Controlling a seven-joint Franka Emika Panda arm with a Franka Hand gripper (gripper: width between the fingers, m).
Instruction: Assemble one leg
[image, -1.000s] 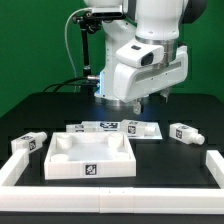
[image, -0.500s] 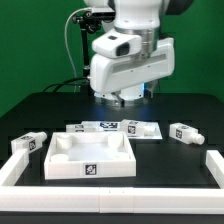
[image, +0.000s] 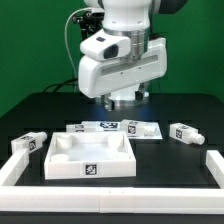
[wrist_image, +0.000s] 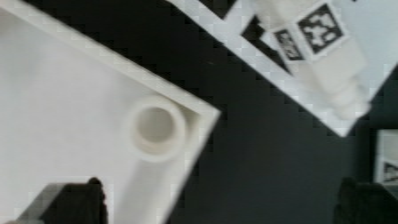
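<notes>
Claw (wrist_image: 217, 204) over tray (wrist_image: 63, 85) edge (fingers (wrist_image: 71, 200) apart)

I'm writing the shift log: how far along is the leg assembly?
Done: nothing visible. The tray's round socket is empty; the leg on the exterior view's left and the leg on the exterior view's right lie loose on the table. In hand: nothing; the gripper hangs open above the tray's corner. Left: grasp a leg and fit it to the tray.

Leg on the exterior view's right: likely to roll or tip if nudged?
The leg lies low and blocky, so it probably slides rather than tips or rolls. Its white plastic looks stiff and likely light; a nudge may skid it.
</notes>
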